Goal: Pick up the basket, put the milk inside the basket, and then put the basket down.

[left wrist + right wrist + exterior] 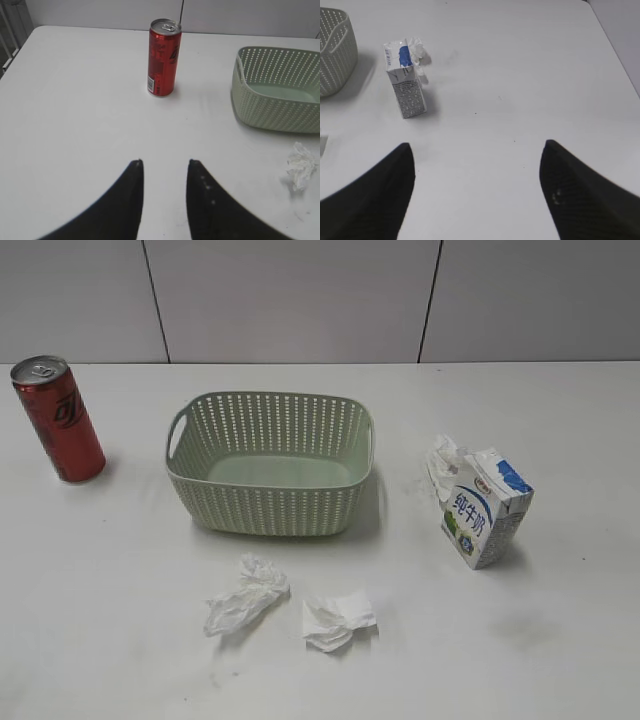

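Sitting empty on table (560, 660), basket (270, 462); milk (487, 506) upright right of it; left gripper (165, 167) narrowly parted, right gripper (477, 150) spread wide, both holding nothing.

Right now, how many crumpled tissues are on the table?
3: two in front of the basket, left and right, and one behind the milk, touching it.

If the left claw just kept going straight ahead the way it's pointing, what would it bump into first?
Most likely the red soda can. It stands upright almost dead ahead of the left gripper, with only bare table between. The basket sits well off to the side. Depth is hard to judge from this view.
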Available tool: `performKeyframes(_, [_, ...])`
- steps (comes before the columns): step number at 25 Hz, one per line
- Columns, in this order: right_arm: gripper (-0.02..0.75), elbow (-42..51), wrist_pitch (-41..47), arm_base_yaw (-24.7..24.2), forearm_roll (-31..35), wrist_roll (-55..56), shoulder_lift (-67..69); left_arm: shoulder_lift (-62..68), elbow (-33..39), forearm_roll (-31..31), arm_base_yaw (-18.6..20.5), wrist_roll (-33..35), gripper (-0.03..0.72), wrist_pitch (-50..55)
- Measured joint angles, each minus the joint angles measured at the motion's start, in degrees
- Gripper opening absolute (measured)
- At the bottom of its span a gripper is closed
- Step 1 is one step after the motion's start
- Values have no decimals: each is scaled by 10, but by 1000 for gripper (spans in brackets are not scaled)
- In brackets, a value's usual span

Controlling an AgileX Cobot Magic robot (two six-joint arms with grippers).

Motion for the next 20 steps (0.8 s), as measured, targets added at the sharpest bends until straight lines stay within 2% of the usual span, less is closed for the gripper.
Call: performKeyframes(20, [593,1,0,0,0,1,0,0,0,0,0,0,235,0])
